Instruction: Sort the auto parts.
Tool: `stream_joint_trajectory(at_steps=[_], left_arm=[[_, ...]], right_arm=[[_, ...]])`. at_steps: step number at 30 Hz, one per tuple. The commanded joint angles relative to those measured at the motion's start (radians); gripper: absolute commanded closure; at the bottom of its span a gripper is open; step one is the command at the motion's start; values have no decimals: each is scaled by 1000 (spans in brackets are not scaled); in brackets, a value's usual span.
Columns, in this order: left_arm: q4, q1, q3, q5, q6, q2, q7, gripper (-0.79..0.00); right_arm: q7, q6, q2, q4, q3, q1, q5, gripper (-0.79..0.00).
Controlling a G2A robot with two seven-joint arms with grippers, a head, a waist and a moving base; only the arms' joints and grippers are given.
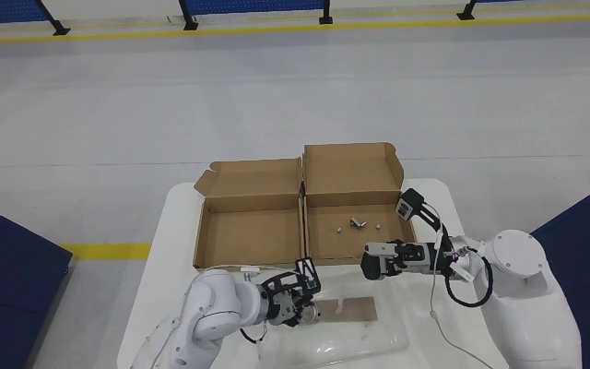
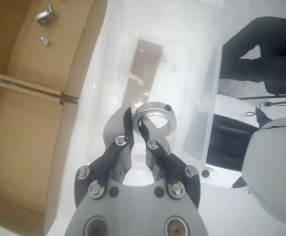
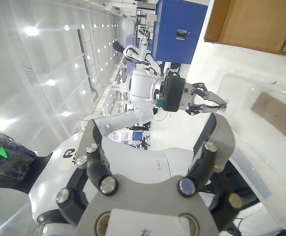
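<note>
A silver metal ring with a small black screw hangs over the clear plastic tray. My left gripper is shut on its rim, one finger inside the ring and one outside. In the top view that gripper is at the tray's left end, near the table's front. My right gripper is open with nothing between its fingers; it hovers by the front edge of the right cardboard box. A metal bracket and a small bolt lie in that box.
The left cardboard box stands beside the right one, both with lids open at the back. A brown card and a small clear piece lie in the tray. A cable hangs off the right arm.
</note>
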Motion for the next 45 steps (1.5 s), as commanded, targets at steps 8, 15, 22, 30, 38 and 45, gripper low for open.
stream_joint_trajectory(at_steps=[8,15,22,30,38,45], left_arm=[[4,3,-16,-25,-40,4,30,0],[79,61,-178,-217,-223,30,314,0],[106,96,-234,-390,-299,64,547,0],[106,96,-234,-390,-299,64,547,0],[69,97,-195,-461,-299,61,742,0],[14,28,-98,-474,-299,77,957,0]], right_arm=[[0,0,0,0,0,0,0,-785],[0,0,0,0,0,0,0,-785],[0,0,0,0,0,0,0,-785],[0,0,0,0,0,0,0,-785],[0,0,0,0,0,0,0,-785],[0,0,0,0,0,0,0,-785]])
